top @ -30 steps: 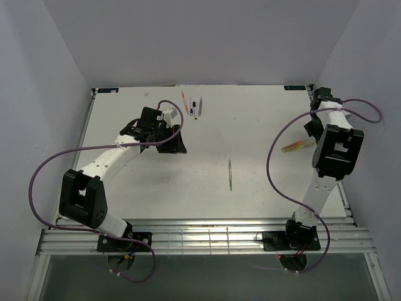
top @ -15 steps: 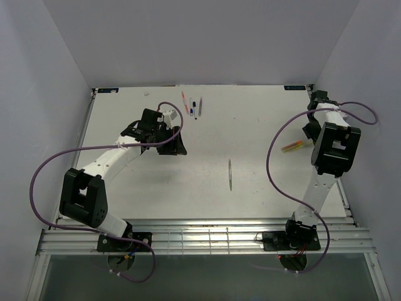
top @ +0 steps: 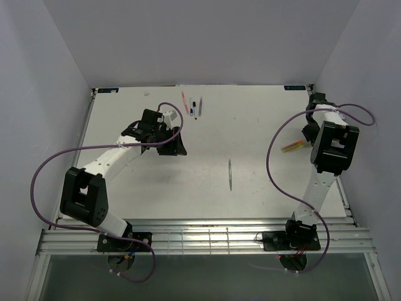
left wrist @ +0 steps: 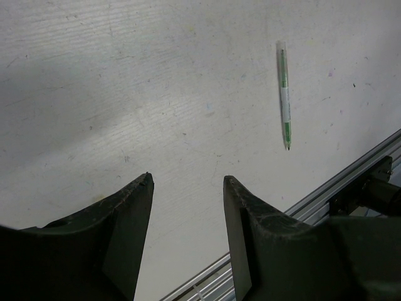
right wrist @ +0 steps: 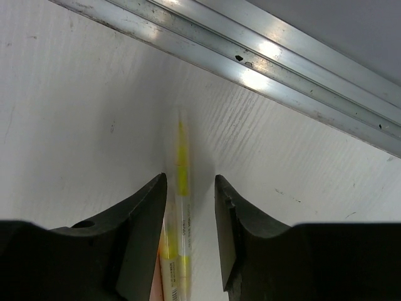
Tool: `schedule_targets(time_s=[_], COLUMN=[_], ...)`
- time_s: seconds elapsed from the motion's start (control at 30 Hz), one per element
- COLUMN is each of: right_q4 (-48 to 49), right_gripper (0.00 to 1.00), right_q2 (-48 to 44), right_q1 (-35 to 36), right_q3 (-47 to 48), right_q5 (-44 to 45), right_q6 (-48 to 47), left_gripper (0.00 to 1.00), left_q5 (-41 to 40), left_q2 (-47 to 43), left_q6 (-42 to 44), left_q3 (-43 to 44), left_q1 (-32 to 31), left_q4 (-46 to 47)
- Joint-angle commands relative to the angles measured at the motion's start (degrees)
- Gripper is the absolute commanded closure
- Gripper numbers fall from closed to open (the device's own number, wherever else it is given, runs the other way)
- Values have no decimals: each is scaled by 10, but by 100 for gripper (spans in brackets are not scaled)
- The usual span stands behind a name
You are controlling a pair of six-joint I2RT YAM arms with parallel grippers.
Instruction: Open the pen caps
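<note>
Straddling a yellow pen, the right gripper has its fingers parted, with a gap on either side of the barrel and no grasp. An orange pen lies alongside the yellow one, partly under one finger. Both pens are near the right edge of the table, close to an aluminium rail. The left gripper is spread and empty, over bare table left of centre. A green pen lies well apart from it. Four more pens lie at the far edge. The pen caps are too small to tell from the bodies in the top view.
</note>
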Motion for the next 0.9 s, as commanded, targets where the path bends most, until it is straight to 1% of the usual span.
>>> schedule_targets(time_s=[0.0, 0.57, 0.87], right_q4=[11, 12, 12], right_gripper=[58, 66, 72], right_q2=[7, -17, -33], right_q1=[-2, -12, -12], right_q3=[-9, -71, -107], right_q5=[9, 19, 31], right_q6=[17, -2, -27], left_gripper=[41, 41, 41], left_q5=[13, 9, 12], left_q2=[4, -5, -14], left_q6=[0, 5, 5], left_q3=[1, -3, -9], left_q1=[4, 5, 5], left_q4=[11, 8, 9])
